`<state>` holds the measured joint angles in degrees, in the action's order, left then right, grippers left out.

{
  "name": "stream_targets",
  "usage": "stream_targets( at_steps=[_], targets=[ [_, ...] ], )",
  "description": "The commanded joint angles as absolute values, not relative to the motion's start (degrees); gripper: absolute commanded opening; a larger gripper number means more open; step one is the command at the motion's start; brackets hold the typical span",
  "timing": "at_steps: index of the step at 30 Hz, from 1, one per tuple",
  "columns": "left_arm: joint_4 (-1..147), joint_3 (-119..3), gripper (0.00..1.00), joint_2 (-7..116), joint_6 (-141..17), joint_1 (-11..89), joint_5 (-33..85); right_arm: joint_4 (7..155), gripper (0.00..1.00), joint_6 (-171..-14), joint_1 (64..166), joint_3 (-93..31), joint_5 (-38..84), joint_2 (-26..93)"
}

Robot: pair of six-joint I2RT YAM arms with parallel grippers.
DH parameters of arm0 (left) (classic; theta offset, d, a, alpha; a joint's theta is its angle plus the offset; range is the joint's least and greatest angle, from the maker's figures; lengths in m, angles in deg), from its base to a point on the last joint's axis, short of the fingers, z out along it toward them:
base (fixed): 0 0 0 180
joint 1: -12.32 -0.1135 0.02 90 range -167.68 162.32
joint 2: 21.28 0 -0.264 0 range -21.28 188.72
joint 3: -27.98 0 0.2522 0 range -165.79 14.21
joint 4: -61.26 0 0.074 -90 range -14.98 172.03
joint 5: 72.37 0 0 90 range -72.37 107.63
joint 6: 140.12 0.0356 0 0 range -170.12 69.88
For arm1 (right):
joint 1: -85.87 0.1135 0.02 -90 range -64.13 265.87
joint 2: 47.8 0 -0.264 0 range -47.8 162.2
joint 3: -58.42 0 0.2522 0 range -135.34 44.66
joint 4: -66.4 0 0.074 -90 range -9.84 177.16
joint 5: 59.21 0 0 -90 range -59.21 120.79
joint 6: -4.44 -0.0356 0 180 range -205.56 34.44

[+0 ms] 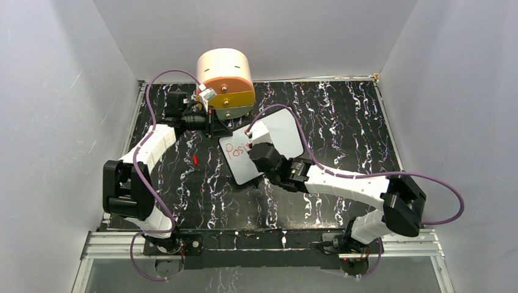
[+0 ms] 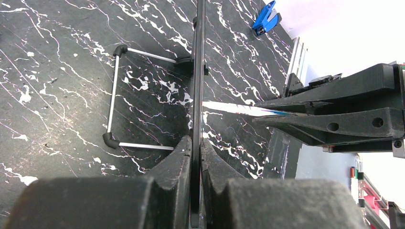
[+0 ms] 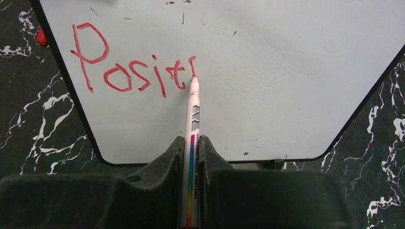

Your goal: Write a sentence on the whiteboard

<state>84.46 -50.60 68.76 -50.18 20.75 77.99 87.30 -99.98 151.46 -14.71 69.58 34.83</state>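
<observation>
The whiteboard (image 1: 288,131) leans tilted on the black marbled table, and in the right wrist view the whiteboard (image 3: 277,81) fills the upper half. Red lettering of the sentence (image 3: 129,74) reads "Positi". My right gripper (image 3: 192,143) is shut on a white marker (image 3: 192,119) with a rainbow stripe, its red tip touching the board at the last stroke. My left gripper (image 2: 196,143) is shut on the board's black rim (image 2: 197,71), seen edge-on. From above, the left gripper (image 1: 212,126) pinches the board's far left corner and the right gripper (image 1: 259,145) hovers over its middle.
A round cream and orange drawer unit (image 1: 225,82) stands just behind the board. A small red marker cap (image 1: 195,160) lies on the table left of the board. A wire stand (image 2: 114,95) props the board from behind. A blue clip (image 2: 264,18) lies farther off.
</observation>
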Motion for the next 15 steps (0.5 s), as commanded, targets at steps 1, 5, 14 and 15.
stream_targets(
  at_steps=[1, 5, 14, 15],
  targets=[
    [87.6, -49.5, 0.0, 70.0, -49.0, 21.2, 74.5, 88.5, 0.0, -101.2, 151.2, -15.8, 69.5, 33.8],
    [87.7, -49.6, 0.0, 70.1, -49.1, 21.2, 74.5, 89.8, 0.0, -101.8, 151.1, -16.0, 69.2, 34.1],
    [87.7, -49.5, 0.0, 70.2, -49.0, 21.2, 74.4, 90.0, 0.0, -101.9, 151.1, -16.2, 69.2, 33.8],
    [87.6, -49.5, 0.0, 70.2, -49.0, 21.2, 74.4, 89.7, 0.0, -101.7, 151.2, -16.2, 69.2, 33.6]
  ],
)
